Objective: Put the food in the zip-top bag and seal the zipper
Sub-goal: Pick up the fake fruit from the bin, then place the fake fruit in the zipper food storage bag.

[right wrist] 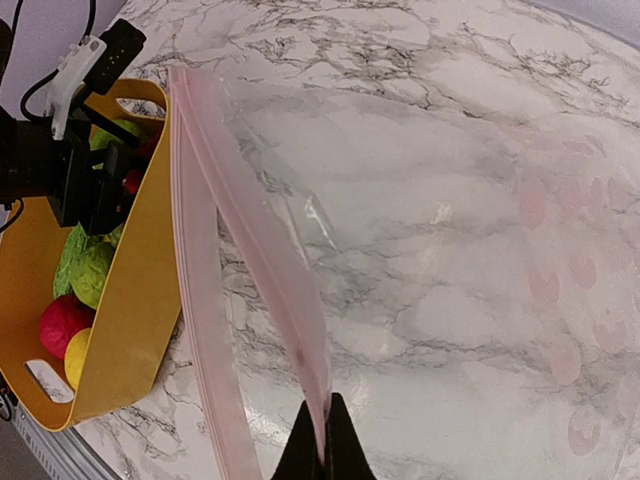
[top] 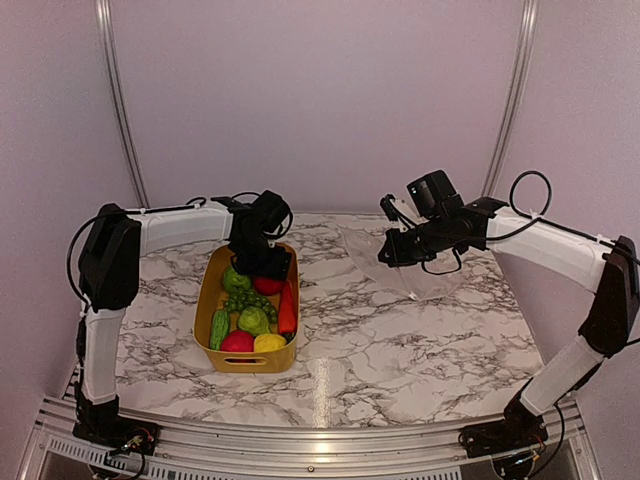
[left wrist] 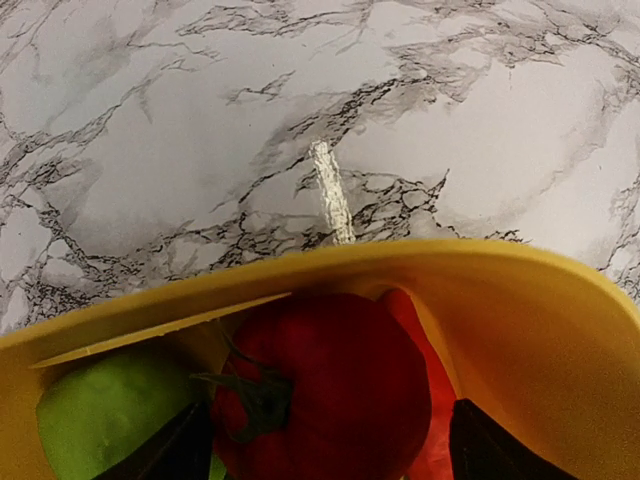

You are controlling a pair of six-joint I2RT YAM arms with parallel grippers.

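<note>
Food [top: 254, 320] fills a yellow tub [top: 205, 300] that stands on the left half of the marble counter [top: 380, 340], and every piece in sight lies inside it. At the far end sit a green fruit [top: 236, 279] and a red fruit [left wrist: 320, 390] with a dark green stem. Grapes [top: 250, 300] lie in the middle, a red pepper [top: 288, 308] runs along the right wall, and a cucumber [top: 219, 328] along the left wall. A red apple [top: 237, 342] and a lemon [top: 270, 343] sit at the near end. The left hand [left wrist: 328, 415] hangs over the far end of the tub with its jaws spread wide, one dark finger [left wrist: 170, 450] on each side of the red fruit, gripping nothing. The zip-top bag [top: 430, 280] lies on the far right part of the counter, apart from the tub, with the marble veins showing through its clear plastic. The right hand [right wrist: 322, 425] is clamped on the zipper [right wrist: 250, 230], pinching one pink lip and holding it raised off the counter. The other lip runs lower beside it, and the two meet at the far corner. The mouth is therefore unsealed, and it faces toward the tub.
</note>
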